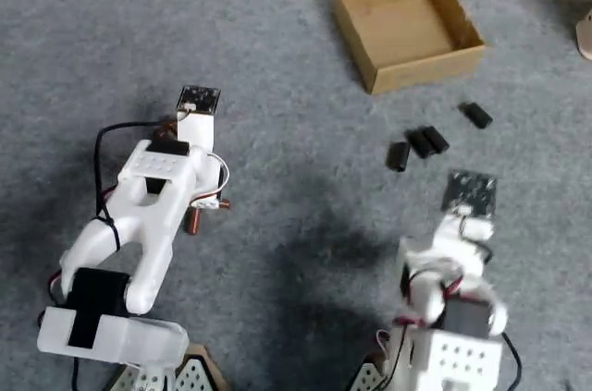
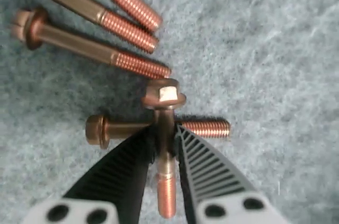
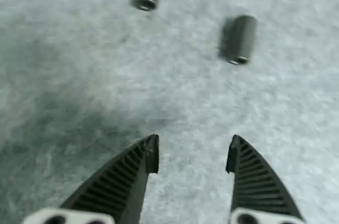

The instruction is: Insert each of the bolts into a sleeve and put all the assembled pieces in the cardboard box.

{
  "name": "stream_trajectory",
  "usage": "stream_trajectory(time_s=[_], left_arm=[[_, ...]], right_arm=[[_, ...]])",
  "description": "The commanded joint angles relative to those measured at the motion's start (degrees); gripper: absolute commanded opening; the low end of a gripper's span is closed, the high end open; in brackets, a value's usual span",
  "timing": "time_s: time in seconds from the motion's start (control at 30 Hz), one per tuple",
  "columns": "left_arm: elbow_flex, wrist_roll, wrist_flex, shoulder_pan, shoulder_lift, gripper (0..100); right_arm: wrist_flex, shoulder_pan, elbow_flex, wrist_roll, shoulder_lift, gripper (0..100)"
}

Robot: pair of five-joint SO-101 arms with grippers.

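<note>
A bolt point(image 2: 166, 97) is clamped by its shank in the left tool point(image 2: 167, 130), other bolts point(image 2: 79, 49) lying just beyond. The right tool point(image 3: 192, 152) is held open, empty; sleeves point(image 3: 241, 38) are seen ahead.

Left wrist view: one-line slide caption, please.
Left gripper shut on a bolt, crossing a second bolt on the grey mat; three more bolts nearby.

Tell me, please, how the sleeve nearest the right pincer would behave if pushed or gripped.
The sleeve is a smooth cylinder lying on its side, so a sideways nudge would probably roll it, though the fuzzy carpet may damp that. It looks rigid, so the open right pincer should not crush it, but its smooth wall might slip.
</note>
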Motion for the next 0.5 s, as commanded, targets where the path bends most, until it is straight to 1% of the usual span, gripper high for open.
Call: stream_trajectory(time_s=[0.0, 0.1, 0.27, 0.37, 0.47], left_arm=[[0.31, -2.11, -1.58, -0.57, -1.1, 1], [0.31, -2.02, -1.58, -0.48, -1.1, 1], [0.31, -2.29, -1.67, -0.48, -1.1, 1], [0.31, -2.29, -1.67, -0.48, -1.01, 1], [0.31, -2.29, -1.67, -0.48, -1.01, 1]], right_arm=[[-2.15, 4.7, -11.03, 0.88, 17.01, 20.5], [-1.89, 6.02, -17.98, 0.88, 27.91, 20.5], [-2.24, 9.01, -25.27, 1.14, 40.22, 20.5], [-2.24, 9.54, -28.7, 5.63, 45.05, 20.5], [-2.24, 9.8, -31.69, 8.0, 48.13, 20.5]])
